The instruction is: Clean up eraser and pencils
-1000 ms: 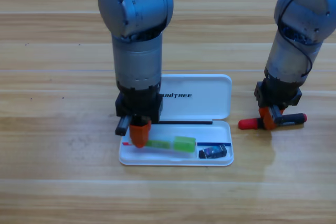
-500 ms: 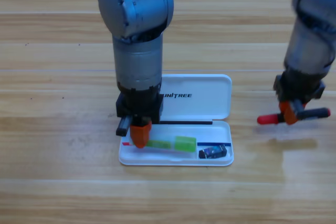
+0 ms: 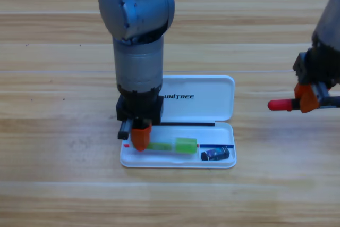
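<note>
- With the right gripper (image 3: 308,98) clamped on the marker (image 3: 281,104) and holding it off the table, far right, you lift it up and away from the white case (image 3: 226,159).
- Eraser (image 3: 215,154) and highlighter (image 3: 175,145) already lie in the tray; aim for the free strip beside them.
- Left gripper (image 3: 139,139) sits at the highlighter's left end, its grip unreadable; clear it first.

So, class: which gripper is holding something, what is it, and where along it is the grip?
The right gripper holds the red-capped marker around its barrel, just behind the cap. The left gripper is at the highlighter; whether it grips is unclear.
</note>
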